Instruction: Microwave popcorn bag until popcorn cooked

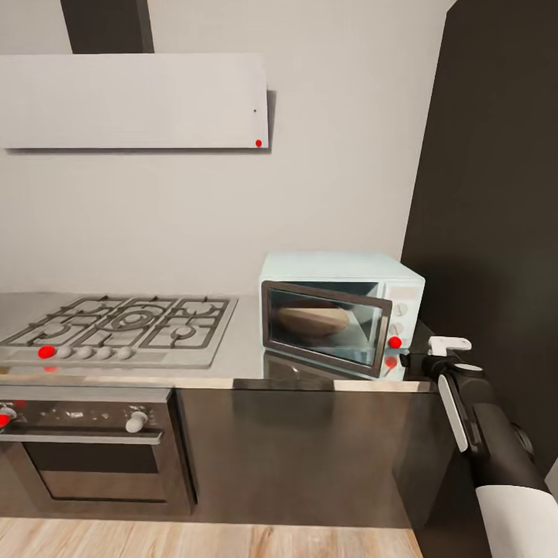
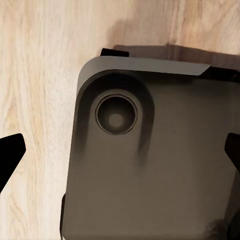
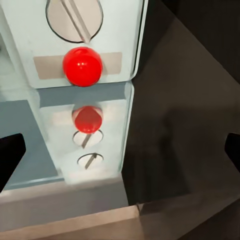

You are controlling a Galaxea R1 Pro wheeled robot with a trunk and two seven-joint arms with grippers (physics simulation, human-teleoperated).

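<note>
The pale mint-blue microwave (image 1: 341,277) stands on the grey countertop (image 1: 246,350) by the wall. Its steel-framed door (image 1: 325,328) hangs slightly ajar. Through the dark glass the tan popcorn bag (image 1: 312,320) lies inside; the popcorn itself is hidden. My right gripper (image 1: 409,361) hovers just off the microwave's lower right corner, beside the red light (image 1: 394,342). In the right wrist view the gripper (image 3: 120,155) is open, facing the red light (image 3: 82,66) and a white knob (image 3: 74,17), both mirrored in the countertop. My left gripper (image 2: 120,155) is open with nothing between its fingers.
A gas hob (image 1: 124,325) lies left of the microwave, with an oven (image 1: 93,453) beneath and a flat grey hood (image 1: 132,101) above. A tall dark cabinet (image 1: 496,232) walls the right side. The left wrist view looks down on the robot's base (image 2: 150,160) and wood floor (image 2: 40,75).
</note>
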